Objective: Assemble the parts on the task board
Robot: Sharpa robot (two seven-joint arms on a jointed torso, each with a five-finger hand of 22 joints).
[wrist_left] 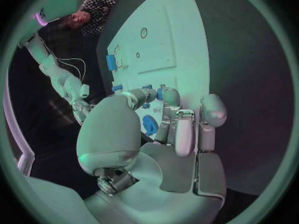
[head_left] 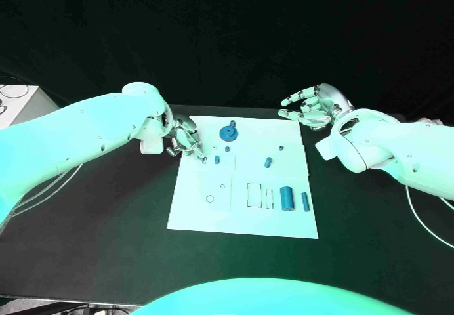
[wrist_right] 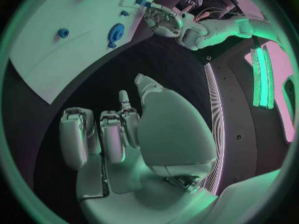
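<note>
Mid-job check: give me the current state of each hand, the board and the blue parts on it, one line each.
Left silver hand: fingertips down at the board's left edge by a small blue peg; whether it holds anything, cannot tell.
Right silver hand: raised off the far right corner, fingers curled, holding nothing.
White task board: flat on the black table.
Blue round gear: on the board, far end.
Large blue cylinder: lying flat, near right.
Slim blue cylinder: lying beside it.

Left hand [head_left: 184, 143] at task board [head_left: 244, 216] edge, right hand [head_left: 310, 106] raised apart
</note>
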